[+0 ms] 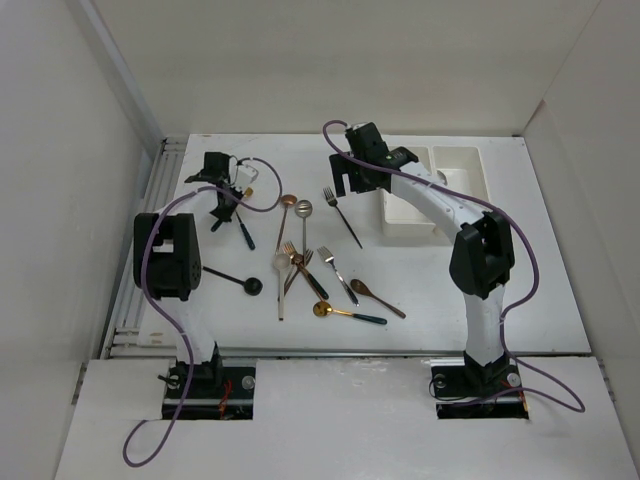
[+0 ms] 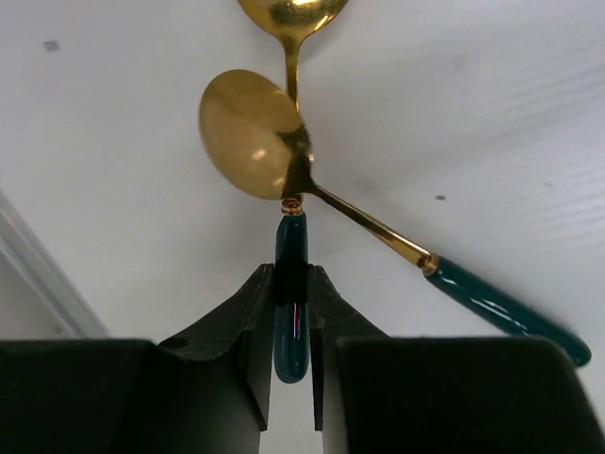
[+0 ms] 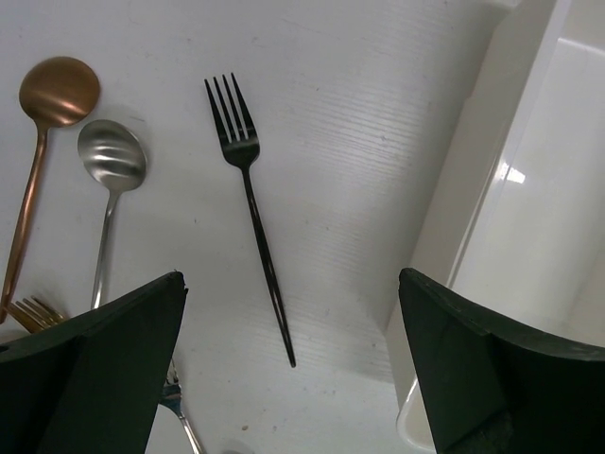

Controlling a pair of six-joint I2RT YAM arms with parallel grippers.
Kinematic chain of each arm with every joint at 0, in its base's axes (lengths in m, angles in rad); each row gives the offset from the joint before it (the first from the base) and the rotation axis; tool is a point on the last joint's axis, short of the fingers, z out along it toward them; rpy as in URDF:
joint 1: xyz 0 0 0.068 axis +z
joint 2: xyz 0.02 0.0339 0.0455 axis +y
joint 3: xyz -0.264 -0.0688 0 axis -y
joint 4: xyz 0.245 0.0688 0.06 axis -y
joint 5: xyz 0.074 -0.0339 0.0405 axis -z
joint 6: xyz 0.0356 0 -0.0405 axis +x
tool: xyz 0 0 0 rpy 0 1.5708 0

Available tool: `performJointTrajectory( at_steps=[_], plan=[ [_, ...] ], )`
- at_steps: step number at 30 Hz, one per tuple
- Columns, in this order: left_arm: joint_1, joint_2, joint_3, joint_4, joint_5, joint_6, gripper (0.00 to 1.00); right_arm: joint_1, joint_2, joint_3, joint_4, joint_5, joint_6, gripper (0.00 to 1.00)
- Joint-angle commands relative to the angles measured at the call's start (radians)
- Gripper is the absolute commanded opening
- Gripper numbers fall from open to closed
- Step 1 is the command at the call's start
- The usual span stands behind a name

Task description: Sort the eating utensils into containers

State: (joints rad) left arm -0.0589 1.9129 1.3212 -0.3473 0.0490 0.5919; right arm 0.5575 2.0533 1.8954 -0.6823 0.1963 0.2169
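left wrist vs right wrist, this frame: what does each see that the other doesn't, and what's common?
Left wrist only: the left gripper closed on the teal handle of a gold spoon, with a second gold spoon lying across it.
Right wrist only: the right gripper wide open above a black fork, with a copper spoon and a silver spoon on one side and the white bin on the other.
Shared: only the white table. No utensil appears in both.
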Motion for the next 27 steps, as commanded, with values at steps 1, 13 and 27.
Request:
performJointTrajectory(
  at_steps=[1,13,27],
  plan=[
    [-0.008,-0.070,0.070,-0.017,-0.155,-0.066,0.00,0.005,-0.050,0.033,0.013,0.022,-0.007,0.99],
    [-0.111,-0.236,0.027,0.094,-0.334,0.049,0.00,0.005,-0.080,0.013,0.013,0.043,-0.016,0.99],
    [-0.156,-0.307,0.262,-0.096,0.248,-0.200,0.00,0.050,-0.189,-0.068,0.162,-0.268,0.044,1.00]
  ],
)
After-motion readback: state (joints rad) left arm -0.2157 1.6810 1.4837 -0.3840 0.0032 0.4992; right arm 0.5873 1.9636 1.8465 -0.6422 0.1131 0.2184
